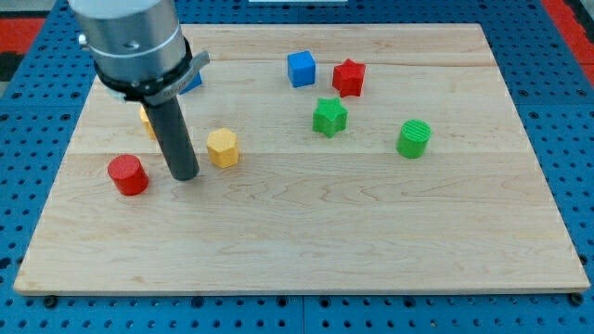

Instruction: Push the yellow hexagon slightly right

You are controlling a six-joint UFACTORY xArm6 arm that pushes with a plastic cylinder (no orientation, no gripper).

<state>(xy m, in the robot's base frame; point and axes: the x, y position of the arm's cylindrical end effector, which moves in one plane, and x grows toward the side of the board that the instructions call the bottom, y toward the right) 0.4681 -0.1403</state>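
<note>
The yellow hexagon (223, 147) lies on the wooden board (325, 232), left of centre. My tip (186, 174) rests on the board just to the left of the hexagon and slightly below it, a small gap apart. A red cylinder (127, 174) lies to the left of the tip. A second yellow block (147, 120) is mostly hidden behind the rod, so its shape cannot be made out.
A blue block (192, 81) peeks out behind the arm at the view's top left. A blue cube (301, 69) and a red star (349, 78) lie at top centre. A green star (329, 117) and a green cylinder (414, 138) lie to the right.
</note>
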